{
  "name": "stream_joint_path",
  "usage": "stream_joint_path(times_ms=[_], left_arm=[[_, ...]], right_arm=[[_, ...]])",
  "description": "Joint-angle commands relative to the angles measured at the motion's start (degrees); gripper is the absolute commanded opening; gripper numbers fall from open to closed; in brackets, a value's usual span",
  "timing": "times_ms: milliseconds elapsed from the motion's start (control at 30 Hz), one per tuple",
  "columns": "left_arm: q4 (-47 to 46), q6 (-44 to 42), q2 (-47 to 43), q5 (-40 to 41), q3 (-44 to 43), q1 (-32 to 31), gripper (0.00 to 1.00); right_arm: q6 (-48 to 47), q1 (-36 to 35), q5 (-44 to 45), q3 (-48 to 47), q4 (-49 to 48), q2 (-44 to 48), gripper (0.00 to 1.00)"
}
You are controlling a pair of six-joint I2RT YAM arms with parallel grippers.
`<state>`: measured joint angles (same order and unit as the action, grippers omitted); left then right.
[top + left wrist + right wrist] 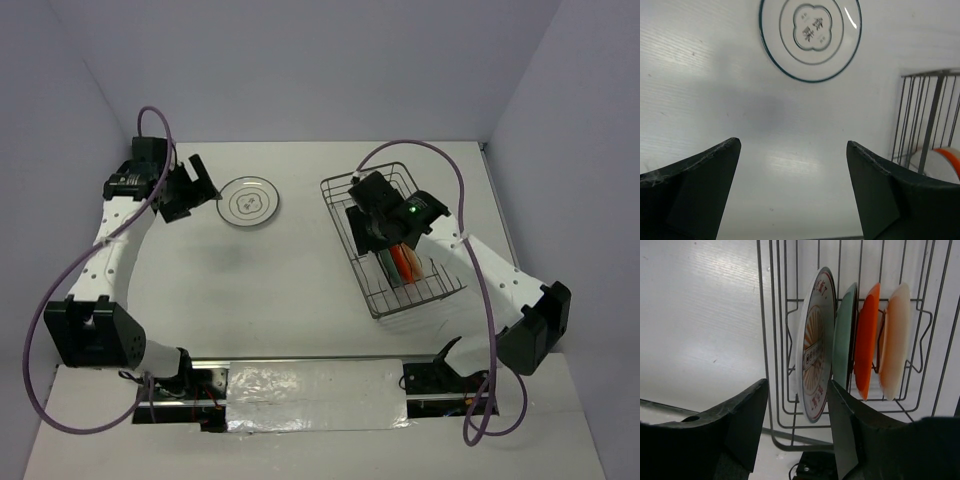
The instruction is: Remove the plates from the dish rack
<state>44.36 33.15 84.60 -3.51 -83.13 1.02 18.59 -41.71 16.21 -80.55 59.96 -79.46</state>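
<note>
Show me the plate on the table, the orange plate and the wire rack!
plate on the table [810, 32], left wrist view, on its middle mark.
orange plate [867, 345], right wrist view, halfway up its edge-on side.
wire rack [420, 298], top view, on its near wall.

**White tabletop in a pale enclosure**

The tabletop [300, 300] is plain white, with a fine ribbed grain and soft patches of glare seen close up. Pale bluish-white walls [320, 60] enclose it at the back and both sides. At the near edge a crinkled, shiny silver sheet [315, 398] lies flat just beside a thin dark rail [320, 358].
</note>
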Motion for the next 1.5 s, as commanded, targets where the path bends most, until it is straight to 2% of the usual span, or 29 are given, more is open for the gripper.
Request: stream_joint_path(times_ms=[0, 100, 200, 300, 467, 600, 700, 900, 1100, 1167, 1200, 1267, 1300, 1333, 1400, 1433, 1467], left_arm=[[0.0, -4.0, -2.9, -7.2, 5.7, 0.1, 1.0], [0.5, -5.4, -5.4, -9.1, 8.3, 0.1, 0.99], [1.6, -6.1, -6.6, -10.5, 9.5, 0.2, 1.0], [2.7, -6.6, -7.3, -12.0, 9.7, 0.1, 1.0], [4.2, -7.1, -7.7, -12.6, 8.1, 0.2, 1.0], [5.2, -7.1, -7.3, -13.0, 6.8, 0.1, 0.99], [5.6, -7.1, -7.2, -13.3, 5.8, 0.1, 1.0], [6.0, -6.1, -6.8, -14.0, 4.1, 0.2, 0.99], [6.7, -2.8, -4.9, -17.8, -0.9, 0.1, 0.99], [6.4, 0.5, -4.5, -21.4, -4.1, 0.0, 1.0], [5.0, 2.1, -4.2, -23.5, -5.0, -0.2, 0.99], [1.3, 8.7, -4.1, -29.8, -4.1, -0.6, 1.0], [-7.1, 12.7, -5.1, -33.1, 0.8, -0.6, 1.0], [-13.4, 21.9, -6.6, -39.7, 3.7, -2.1, 0.99], [-23.7, 29.0, -7.2, -41.5, 7.0, -3.0, 1.0], [-24.0, 31.2, -7.2, -41.2, 6.1, -3.2, 1.0], [-23.1, 31.2, -6.6, -40.5, 4.5, -3.4, 1.0]], right_arm=[[-5.6, 2.8, -4.4, 0.9, -6.1, -0.6, 0.58], [-7.3, 4.6, -6.9, 1.8, -7.7, -2.1, 0.52], [-9.3, 6.5, -10.0, 2.9, -8.8, -3.5, 0.37], [-9.7, 7.7, -11.8, 3.9, -9.1, -4.3, 0.34], [-9.9, 8.8, -14.4, 3.9, -8.6, -5.2, 0.36], [-9.5, 8.8, -15.2, 2.8, -7.6, -5.4, 0.1], [-9.2, 8.8, -15.9, 0.1, -6.0, -4.4, 0.06], [-8.7, 8.8, -14.9, -11.5, 2.8, -4.6, 0.02], [-5.8, 8.7, -15.8, -30.9, 12.9, -5.6, 0.02], [-7.6, 7.4, -20.4, -37.3, 12.6, -5.5, 0.01], [-9.3, 3.6, -20.8, -38.8, 11.8, -5.3, 0.0], [-17.6, -2.6, -16.5, -39.2, 8.6, -4.7, 0.0], [-21.5, -5.9, -12.1, -38.5, 8.2, -5.3, 0.0], [-28.3, -12.6, -2.9, -36.1, 7.1, -5.6, 0.0], [-32.7, -18.0, 9.0, -29.0, 5.3, -6.2, 0.0], [-35.5, -21.0, 18.7, -26.5, 2.2, -6.2, 0.0], [-37.0, -22.0, 22.7, -24.3, 0.4, -6.1, 0.0]])
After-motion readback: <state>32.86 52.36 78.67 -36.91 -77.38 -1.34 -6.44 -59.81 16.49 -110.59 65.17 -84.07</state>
